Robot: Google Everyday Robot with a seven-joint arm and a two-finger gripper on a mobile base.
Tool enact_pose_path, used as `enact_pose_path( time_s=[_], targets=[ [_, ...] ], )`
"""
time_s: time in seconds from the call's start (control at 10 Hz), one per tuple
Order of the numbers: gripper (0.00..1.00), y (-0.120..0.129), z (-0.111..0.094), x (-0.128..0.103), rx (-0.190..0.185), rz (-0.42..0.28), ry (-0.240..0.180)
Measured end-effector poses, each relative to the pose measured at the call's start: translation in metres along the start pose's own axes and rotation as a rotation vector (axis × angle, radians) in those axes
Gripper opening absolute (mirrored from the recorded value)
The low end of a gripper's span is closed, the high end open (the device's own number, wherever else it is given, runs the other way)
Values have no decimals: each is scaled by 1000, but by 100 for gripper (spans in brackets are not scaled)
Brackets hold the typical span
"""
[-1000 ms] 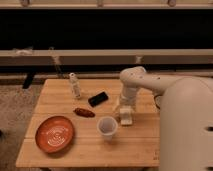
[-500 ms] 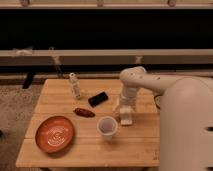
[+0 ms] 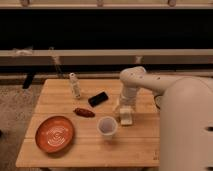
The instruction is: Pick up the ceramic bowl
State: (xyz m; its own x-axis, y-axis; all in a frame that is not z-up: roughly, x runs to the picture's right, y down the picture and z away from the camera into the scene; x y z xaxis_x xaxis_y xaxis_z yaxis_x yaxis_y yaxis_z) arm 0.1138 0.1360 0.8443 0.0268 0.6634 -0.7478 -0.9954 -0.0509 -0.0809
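Tracking claw [image 3: 125,116]: low by white cup [image 3: 107,126]; spread/pinched state cannot be told.
Tgt ceramic bowl [image 3: 55,134]: front-left on worktop [image 3: 100,150], well apart, untouched.
Change: none noted vs. prior sec; approach judged not begun.

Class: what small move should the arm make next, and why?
Probably carry the gripper left, above the white cup, toward the ceramic bowl: the gripper sits right of the cup, while the bowl lies untouched at the table's front left.

wooden table [image 3: 90,148] | speckled carpet [image 3: 15,111] | dark wall [image 3: 100,27] | pale horizontal rail [image 3: 170,52]
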Motion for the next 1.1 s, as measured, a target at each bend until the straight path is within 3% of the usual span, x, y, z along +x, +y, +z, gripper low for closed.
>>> enact_pose_path(
  time_s=[0.2, 0.4, 0.7, 0.9, 1.1],
  targets=[
    [80, 6, -4, -1, -6, -37, -9],
    [80, 32, -11, -6, -17, -92, -20],
    [80, 118, -26, -8, -37, -240, -40],
    [80, 176, -27, 12, -44, -351, -45],
    [80, 214, -22, 40, -42, -440, -53]
  ],
)
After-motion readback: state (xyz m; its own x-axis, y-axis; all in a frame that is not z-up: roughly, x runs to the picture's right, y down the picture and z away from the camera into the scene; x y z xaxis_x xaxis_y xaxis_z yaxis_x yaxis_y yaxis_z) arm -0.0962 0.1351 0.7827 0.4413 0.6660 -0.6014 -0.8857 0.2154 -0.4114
